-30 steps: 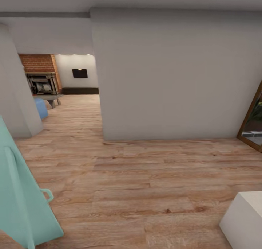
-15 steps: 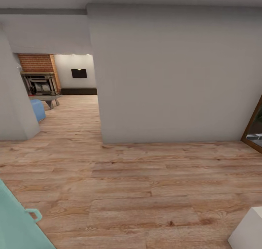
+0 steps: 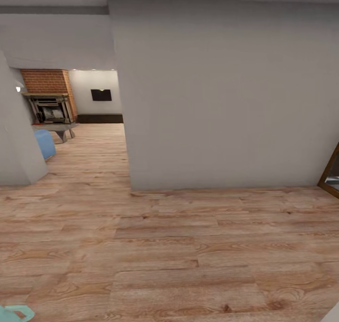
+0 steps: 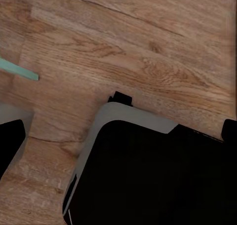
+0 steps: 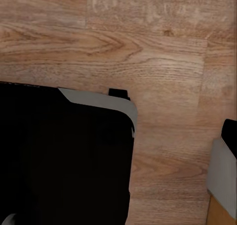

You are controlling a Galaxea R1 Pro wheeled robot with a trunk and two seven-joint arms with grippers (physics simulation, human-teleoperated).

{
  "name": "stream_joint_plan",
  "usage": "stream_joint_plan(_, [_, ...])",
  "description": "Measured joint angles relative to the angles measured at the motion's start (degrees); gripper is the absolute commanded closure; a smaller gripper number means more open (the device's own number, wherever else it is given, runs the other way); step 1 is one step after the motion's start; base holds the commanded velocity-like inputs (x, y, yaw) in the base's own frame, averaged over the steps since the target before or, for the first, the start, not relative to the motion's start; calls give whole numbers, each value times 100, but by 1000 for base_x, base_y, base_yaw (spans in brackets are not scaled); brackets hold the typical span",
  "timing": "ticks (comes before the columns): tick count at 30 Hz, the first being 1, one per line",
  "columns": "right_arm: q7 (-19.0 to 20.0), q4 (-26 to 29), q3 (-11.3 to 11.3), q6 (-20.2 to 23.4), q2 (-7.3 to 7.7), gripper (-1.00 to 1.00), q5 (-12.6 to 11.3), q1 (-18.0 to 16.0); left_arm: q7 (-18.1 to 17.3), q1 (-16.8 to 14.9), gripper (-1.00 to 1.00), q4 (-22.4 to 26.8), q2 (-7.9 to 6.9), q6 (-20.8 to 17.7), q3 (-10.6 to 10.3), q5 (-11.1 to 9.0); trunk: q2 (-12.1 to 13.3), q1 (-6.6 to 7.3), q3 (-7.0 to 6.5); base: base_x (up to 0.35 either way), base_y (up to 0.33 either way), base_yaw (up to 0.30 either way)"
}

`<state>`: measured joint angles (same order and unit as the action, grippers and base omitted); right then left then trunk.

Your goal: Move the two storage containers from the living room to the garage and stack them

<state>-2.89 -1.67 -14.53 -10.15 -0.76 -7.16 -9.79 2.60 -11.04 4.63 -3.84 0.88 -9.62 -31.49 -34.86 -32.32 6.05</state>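
Gripper state: open on both arms. The left wrist view shows the robot's dark base (image 4: 148,175) with a grey edge over wood flooring; dark fingertips show at the left and right edges, spread wide. The right wrist view shows the same kind of dark body (image 5: 64,156) with a grey rim above the planks, and a dark fingertip at the right edge.

Surroundings, head view: a light wood plank floor (image 3: 188,256) spans the foreground. A plain grey wall (image 3: 221,95) stands at 12 to 2 o'clock. At 10 o'clock an opening leads into the living room (image 3: 80,124), where a dark fireplace (image 3: 51,110) sits under red brick (image 3: 44,80); a blue seat (image 3: 43,143) lies just in front of it. A wood frame (image 3: 332,171) shows at 3 o'clock. A teal handle (image 3: 16,312) sits at 7 o'clock.

Containers: not located.
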Motion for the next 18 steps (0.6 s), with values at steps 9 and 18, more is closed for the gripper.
stream_joint_plan(9, [0,0,0,19,-1,-100,2,2,-3,0,-100,1,7,10,0,0,0,0,0,323,0,0])
stream_joint_plan(18, [-10,0,17,55,-67,-100,-26,-1,1,0,-100,-22,14,41,2,0,0,0,0,323,0,0])
